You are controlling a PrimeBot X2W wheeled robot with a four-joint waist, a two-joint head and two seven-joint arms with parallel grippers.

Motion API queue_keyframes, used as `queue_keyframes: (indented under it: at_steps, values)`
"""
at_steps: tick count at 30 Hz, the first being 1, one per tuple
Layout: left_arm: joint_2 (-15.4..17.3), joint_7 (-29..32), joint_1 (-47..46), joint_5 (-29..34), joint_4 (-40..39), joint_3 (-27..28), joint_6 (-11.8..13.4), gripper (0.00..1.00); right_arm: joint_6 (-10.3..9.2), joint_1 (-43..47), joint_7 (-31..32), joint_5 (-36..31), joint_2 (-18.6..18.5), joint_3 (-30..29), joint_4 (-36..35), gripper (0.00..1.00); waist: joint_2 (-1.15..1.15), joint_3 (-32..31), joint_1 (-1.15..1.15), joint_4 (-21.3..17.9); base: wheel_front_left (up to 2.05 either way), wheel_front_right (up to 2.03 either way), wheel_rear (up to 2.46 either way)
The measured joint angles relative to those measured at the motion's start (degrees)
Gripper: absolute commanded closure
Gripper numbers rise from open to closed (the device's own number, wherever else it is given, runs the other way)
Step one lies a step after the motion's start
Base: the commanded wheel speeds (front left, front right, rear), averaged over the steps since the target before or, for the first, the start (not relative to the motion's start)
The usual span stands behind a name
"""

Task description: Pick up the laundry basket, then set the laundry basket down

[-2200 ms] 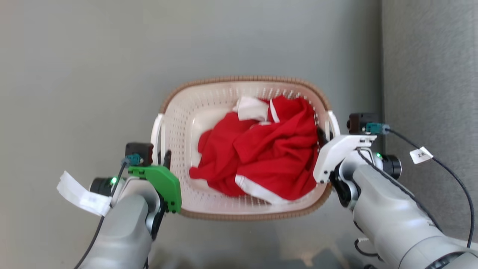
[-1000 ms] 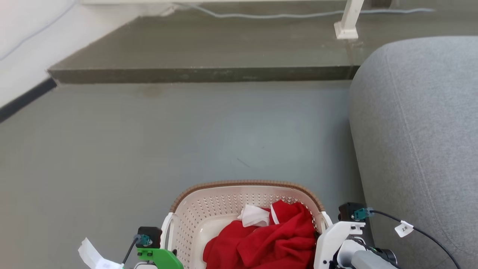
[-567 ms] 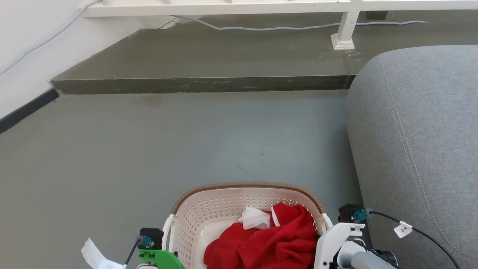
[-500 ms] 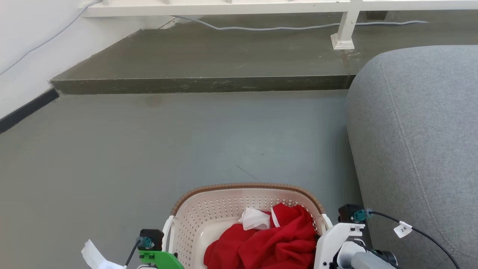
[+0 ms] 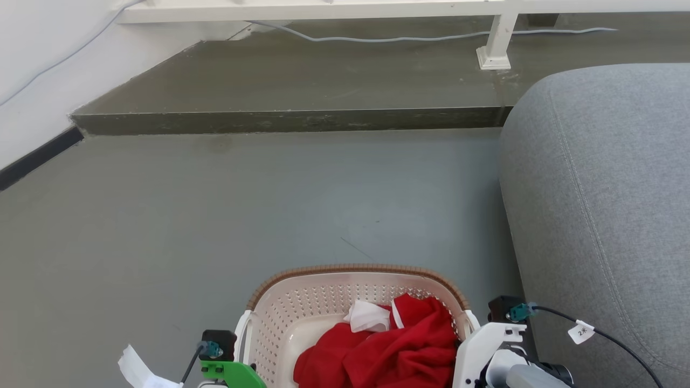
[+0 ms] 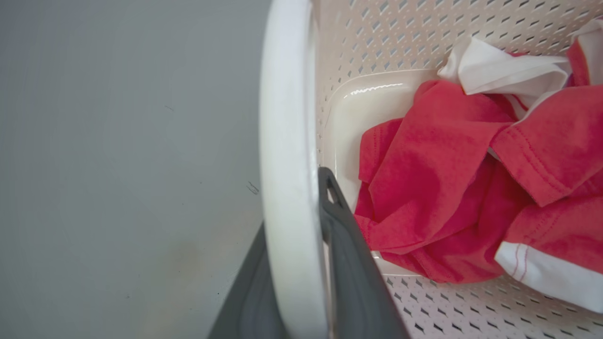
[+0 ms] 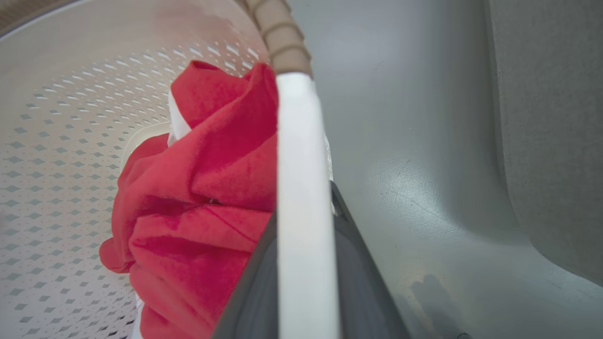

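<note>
The laundry basket (image 5: 356, 269), cream perforated plastic with a brown woven-look rim, sits at the bottom edge of the head view between my two arms. Red clothing (image 5: 388, 350) with white trim fills it. In the left wrist view my left gripper (image 6: 292, 202) is shut on the basket's white left handle (image 6: 287, 141), one dark finger on each side. My right gripper (image 7: 302, 202) is shut the same way on the white right handle (image 7: 301, 141). The green left mount (image 5: 232, 373) and the white right mount (image 5: 480, 345) flank the basket. I cannot tell whether the basket touches the floor.
A grey sofa (image 5: 604, 215) rises close on the right of the basket. Open grey floor (image 5: 215, 215) stretches ahead to a low dark step (image 5: 291, 121). Beyond it stand a white rail post (image 5: 493, 48) and a loose cable (image 5: 377, 39). A white wall (image 5: 32, 81) is at the left.
The head camera has tilted up since the earliest frame, so the basket now lies low in the picture. Both grippers keep their hold on the handles. Almost nothing differs over the last half second.
</note>
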Motion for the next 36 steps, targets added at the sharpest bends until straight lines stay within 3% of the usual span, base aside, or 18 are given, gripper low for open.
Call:
queue_keyframes:
  at_steps: [23,36]
  values:
    - [0.41,-0.56,-0.76,-0.99,-1.18,-1.43,2.12,1.00,-0.58,-2.73,-0.29,1.91,-0.22,2.10,0.01,1.00,0.00,3.60,0.00,-0.20,0.00,0.00,0.00]
    - [0.79,-2.54,-10.53,-0.98,-2.16,-1.02,3.61,1.00,-1.03,-13.72,-2.16,1.85,-0.94,2.23,-0.29,1.00,0.00,11.31,0.01,-0.68,0.00,0.00,0.00]
